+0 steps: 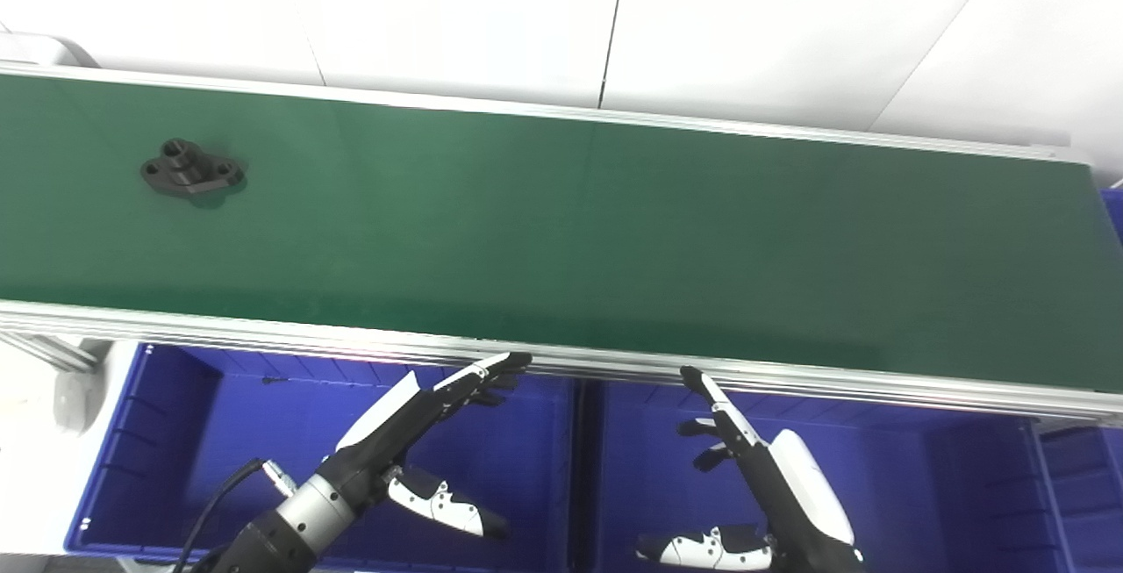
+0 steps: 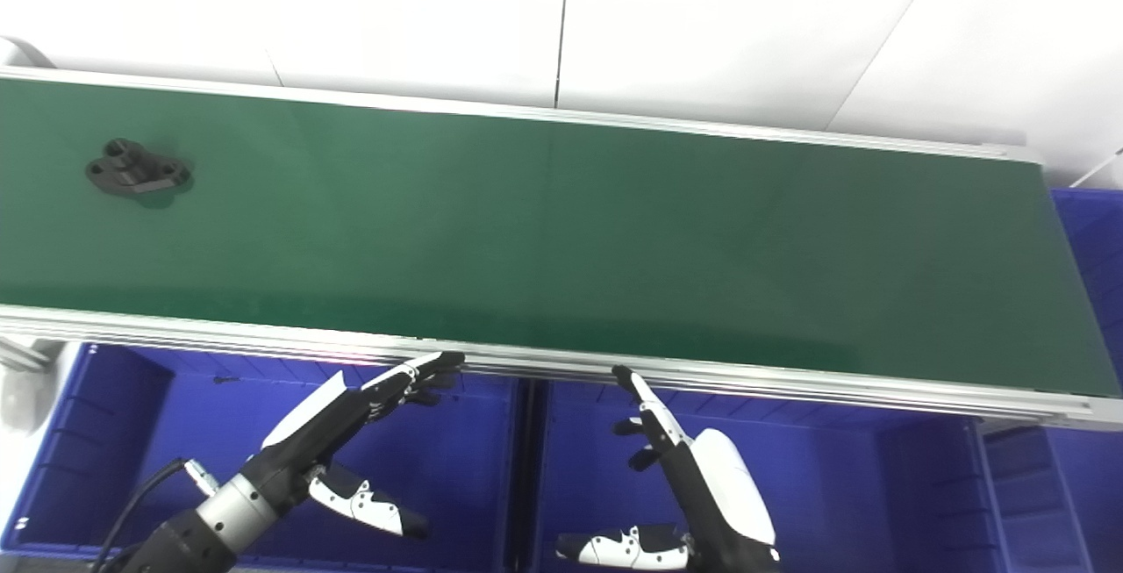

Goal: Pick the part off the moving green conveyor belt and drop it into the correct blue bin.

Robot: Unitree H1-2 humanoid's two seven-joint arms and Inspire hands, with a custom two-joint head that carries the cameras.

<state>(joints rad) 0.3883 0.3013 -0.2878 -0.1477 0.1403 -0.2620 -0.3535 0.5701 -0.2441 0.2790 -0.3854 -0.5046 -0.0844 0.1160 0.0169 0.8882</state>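
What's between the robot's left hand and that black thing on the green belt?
Only bare green belt and its metal edge rail separate the left hand from the black part, in both views.

- Green conveyor belt [image 1: 614, 231] ran across the frame left to right, slightly tilted in view, with an aluminium rail [image 1: 351, 340] along its near edge and another along the far edge.
- One black part [image 1: 190, 168] lay on the belt near its left end, closer to the far edge: flat flange, raised round hub in the middle, holes in the lobes.
- The part cast a small shadow on the belt surface just beside it.
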